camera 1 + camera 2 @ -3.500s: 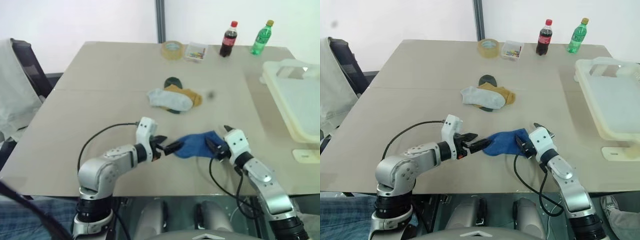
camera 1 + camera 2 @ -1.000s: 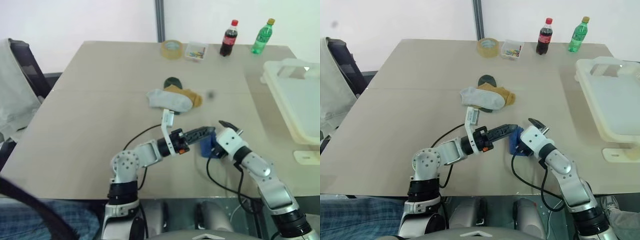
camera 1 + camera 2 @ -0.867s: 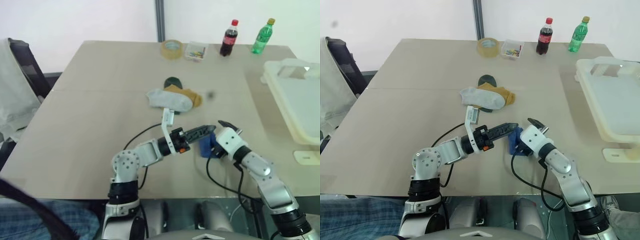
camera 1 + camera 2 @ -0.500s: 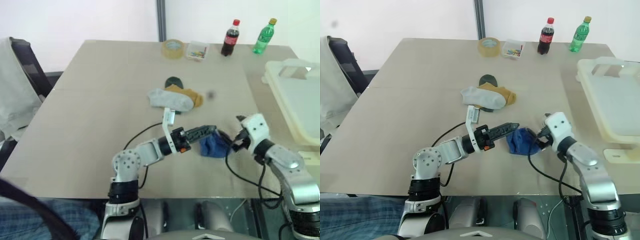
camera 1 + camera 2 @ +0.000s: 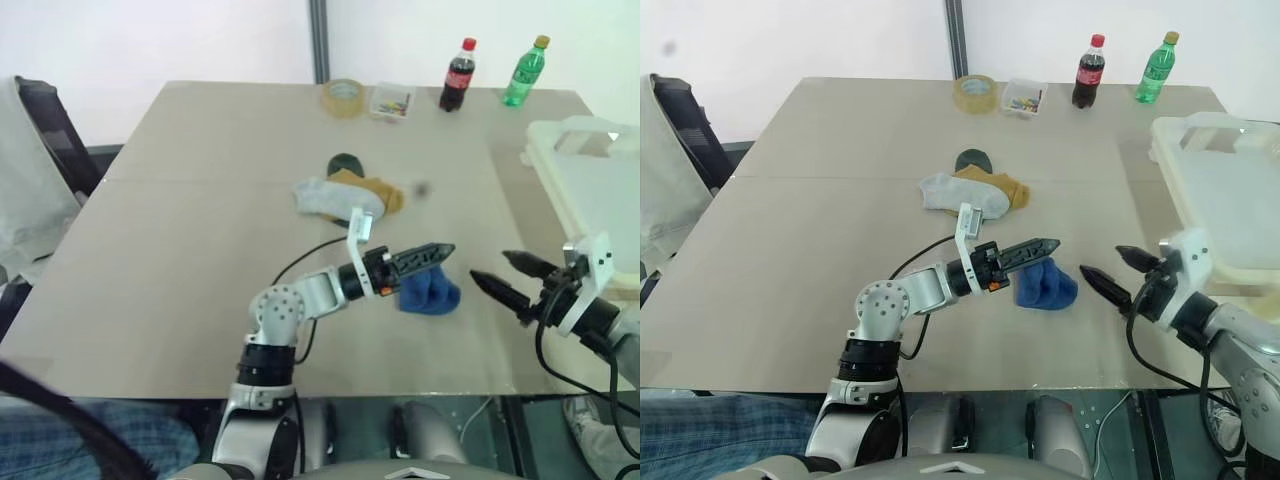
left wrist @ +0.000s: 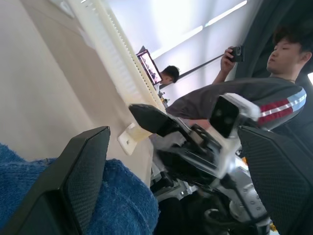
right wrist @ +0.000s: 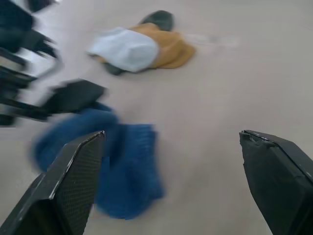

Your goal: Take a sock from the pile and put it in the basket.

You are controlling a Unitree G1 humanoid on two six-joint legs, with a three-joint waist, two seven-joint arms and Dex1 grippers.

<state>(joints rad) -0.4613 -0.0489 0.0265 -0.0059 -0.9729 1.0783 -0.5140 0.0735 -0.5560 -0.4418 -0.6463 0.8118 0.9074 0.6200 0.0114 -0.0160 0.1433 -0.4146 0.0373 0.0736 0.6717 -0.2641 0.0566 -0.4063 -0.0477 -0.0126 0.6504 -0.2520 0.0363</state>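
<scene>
A royal blue sock [image 5: 430, 291] lies crumpled on the table near its front edge, apart from the pile [image 5: 345, 198] of grey, mustard and dark green socks farther back. My left gripper [image 5: 438, 253] reaches in from the left, open, its fingers hovering just over the blue sock without closing on it. My right gripper [image 5: 495, 273] is open to the right of the sock, a short gap away, pointing left at it. The cream-white basket [image 5: 590, 190] stands at the table's right edge. In the right wrist view the blue sock [image 7: 124, 166] lies ahead between the spread fingers.
At the far edge stand a tape roll [image 5: 344, 98], a small clear box [image 5: 391, 102], a cola bottle [image 5: 457, 75] and a green bottle [image 5: 524, 72]. A chair draped with cloth [image 5: 30, 180] is on the left. A person [image 6: 254, 93] stands beyond the table's right side.
My right gripper has drawn back to the right, away from the blue sock, and rolled over. The sock stays on the table. My left gripper has moved up and to the right over it.
</scene>
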